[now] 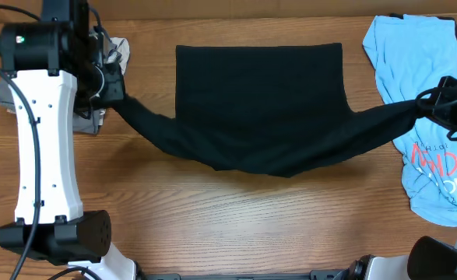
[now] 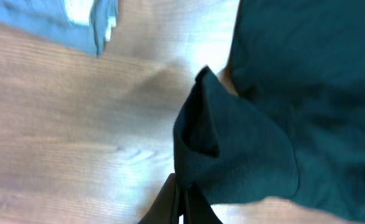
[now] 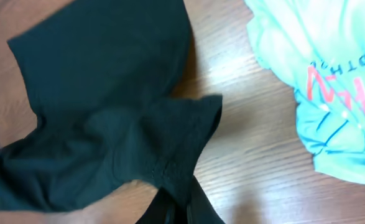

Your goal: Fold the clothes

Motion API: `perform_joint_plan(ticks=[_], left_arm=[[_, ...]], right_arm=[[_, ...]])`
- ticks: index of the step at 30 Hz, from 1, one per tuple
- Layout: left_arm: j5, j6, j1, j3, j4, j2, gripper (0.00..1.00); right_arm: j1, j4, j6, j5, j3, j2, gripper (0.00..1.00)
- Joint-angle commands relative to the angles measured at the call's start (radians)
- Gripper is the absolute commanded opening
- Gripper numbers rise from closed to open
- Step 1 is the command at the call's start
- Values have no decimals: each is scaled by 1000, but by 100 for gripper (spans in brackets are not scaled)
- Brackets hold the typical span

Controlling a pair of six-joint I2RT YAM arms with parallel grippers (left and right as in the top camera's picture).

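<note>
Two sleeves (image 1: 146, 120) of the black T-shirt (image 1: 259, 101) stretch outward, clenched in my left pincer (image 1: 117, 92) and right pincer (image 1: 434, 107). Next, I judge, both fold inward across it.

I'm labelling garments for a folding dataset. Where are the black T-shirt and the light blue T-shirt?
black T-shirt (image 1: 259, 101): overhead view, middle of its flat body.
light blue T-shirt (image 1: 411, 54): overhead view, plain upper part of the fabric.
</note>
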Motion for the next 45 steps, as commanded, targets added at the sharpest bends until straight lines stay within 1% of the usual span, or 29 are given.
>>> perform_joint_plan(ticks=[1, 9, 16, 19, 22, 28, 32, 35, 40, 45], left_arm=[[-18, 19, 0, -94, 0, -10, 4], [-10, 19, 0, -316, 63, -10, 4], [-13, 18, 0, -414, 146, -10, 4], [-17, 13, 0, -423, 200, -10, 4], [-17, -3, 0, -423, 306, -10, 4], [-17, -61, 0, -423, 555, -10, 4], [-16, -76, 0, -423, 669, -4, 4], [-17, -76, 0, -423, 703, 10, 4], [-25, -75, 0, -423, 707, 39, 4], [-44, -75, 0, -423, 744, 69, 4]], right_arm=[[-4, 3, -28, 7, -77, -5, 4], [-4, 37, -45, 25, -245, -5, 4], [-5, 84, -42, 36, -305, -5, 4], [-5, 134, -25, 35, -305, -5, 4], [-4, 229, -16, -21, -305, -5, 4], [-2, 473, -15, -135, -305, -2, 4], [11, 571, 8, -144, -305, 12, 4], [22, 589, 11, -144, -305, 47, 4], [40, 594, 11, -145, -305, 121, 4], [47, 650, 11, -170, -305, 171, 4]])
